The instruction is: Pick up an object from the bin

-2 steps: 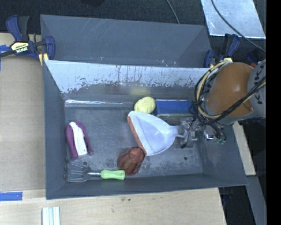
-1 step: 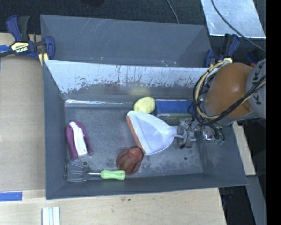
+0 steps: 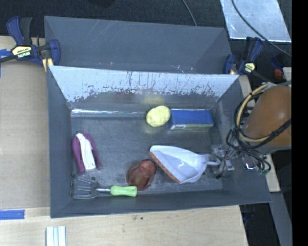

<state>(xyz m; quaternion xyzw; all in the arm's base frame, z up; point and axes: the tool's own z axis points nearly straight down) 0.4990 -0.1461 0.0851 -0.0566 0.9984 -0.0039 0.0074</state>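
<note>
Low in the bin (image 3: 56,137) with the end effector (image 3: 219,165), close against the wall nearest the arm and right at the narrow handle of a white dustpan with a brown edge (image 3: 177,163). Cannot tell how far open, nor whether anything is gripped: too tangled with cables and dark metal there to judge. Possibly touching the handle's tip, but hard to say.

Just beyond the dustpan, further from the end effector: a reddish-brown lump (image 3: 141,173), touching or nearly touching the dustpan's brown edge. Past that, a small wire rake with a green handle (image 3: 123,190). Up and away from the end effector, a blue block (image 3: 191,118) with a yellow ball (image 3: 158,116) just beside it. Farthest across, a white and purple thing (image 3: 84,152).

Likely to go wrong from here: pinching only the handle's tip and losing it on the lift; catching the wall, being so near it; dragging the dustpan into the reddish-brown lump. Safer to bite further along the dustpan's handle than its thin tip
</note>
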